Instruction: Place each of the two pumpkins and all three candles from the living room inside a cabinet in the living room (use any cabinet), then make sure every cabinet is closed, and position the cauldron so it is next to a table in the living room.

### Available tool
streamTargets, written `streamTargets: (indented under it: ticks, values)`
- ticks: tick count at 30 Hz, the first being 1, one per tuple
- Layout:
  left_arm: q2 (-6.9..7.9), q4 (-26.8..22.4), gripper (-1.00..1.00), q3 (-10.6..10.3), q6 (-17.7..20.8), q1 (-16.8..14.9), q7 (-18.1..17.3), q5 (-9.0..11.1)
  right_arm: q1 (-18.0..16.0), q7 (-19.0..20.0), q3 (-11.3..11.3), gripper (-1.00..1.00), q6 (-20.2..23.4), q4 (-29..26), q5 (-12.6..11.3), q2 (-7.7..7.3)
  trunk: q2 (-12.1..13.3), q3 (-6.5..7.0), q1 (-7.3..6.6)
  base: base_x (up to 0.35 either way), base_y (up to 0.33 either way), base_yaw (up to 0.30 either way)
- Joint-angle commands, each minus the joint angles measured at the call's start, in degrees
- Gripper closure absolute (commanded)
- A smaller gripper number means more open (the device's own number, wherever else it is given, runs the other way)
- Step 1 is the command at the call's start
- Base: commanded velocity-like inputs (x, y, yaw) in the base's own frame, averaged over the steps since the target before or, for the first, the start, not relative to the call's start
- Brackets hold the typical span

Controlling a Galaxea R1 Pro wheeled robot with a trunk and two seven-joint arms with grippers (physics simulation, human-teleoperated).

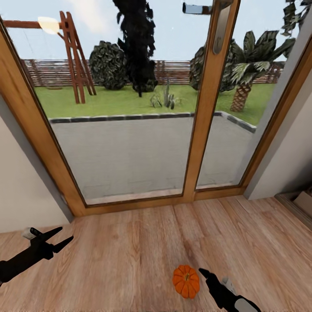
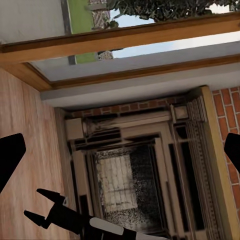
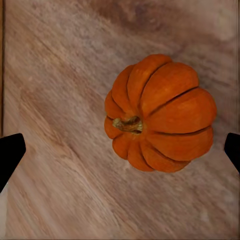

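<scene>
A big glass door (image 1: 130, 130) looks out on a garden. On the wood floor (image 1: 130, 255) before it sits an orange pumpkin (image 1: 186, 281), just beside the right gripper (image 1: 208, 277). That gripper looks wide open and empty, I think. The left gripper (image 1: 60, 240) is open, holding nothing.

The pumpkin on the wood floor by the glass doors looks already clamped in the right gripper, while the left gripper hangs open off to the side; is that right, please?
Not quite. The pumpkin lies free on the floor: the right wrist view shows the fingers wide apart with floor between them and it, so the right gripper is open, not clamped. The left gripper is indeed open, off to the side.
</scene>
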Motion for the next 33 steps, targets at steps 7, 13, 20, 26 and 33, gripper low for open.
streamTargets:
  ticks: [7, 13, 20, 26, 33]
  values:
    - [-0.01, 0.03, -1.0, -0.49, 0.6, -0.05, -0.3, 0.28, -0.04, 0.04, 0.24, -1.0, 0.19, -0.06, -0.44, -0.04, -0.12, -1.61, 0.17, 0.0, 0.0, 0.0]
    - [-0.01, -0.01, -1.0, -0.49, 0.6, -0.05, -0.3, 0.3, -0.01, 0.04, 0.24, -1.0, 0.19, -0.06, -0.44, -0.04, -0.2, -2.94, 0.32, 0.0, 0.0, 0.0]
    - [-0.01, -0.06, -1.0, -0.54, 0.63, -0.05, -0.3, 0.3, -0.02, 0.04, 0.18, -1.0, 0.19, -0.06, -0.53, -0.12, -0.29, -4.49, 0.5, 0.0, 0.0, 0.0]
    - [-0.01, -0.16, -1.0, -0.57, 0.68, -0.05, -0.3, 0.3, 0.0, 0.04, 0.15, -1.0, 0.19, -0.06, -0.53, -0.13, -0.37, -5.82, 0.66, 0.0, 0.0, 0.0]
    - [-0.01, -0.23, -1.0, -0.57, 0.69, -0.05, -0.3, 0.3, -0.05, 0.04, 0.15, -1.0, 0.18, -0.06, -0.53, -0.13, -0.47, -7.37, 0.84, 0.0, 0.0, 0.0]
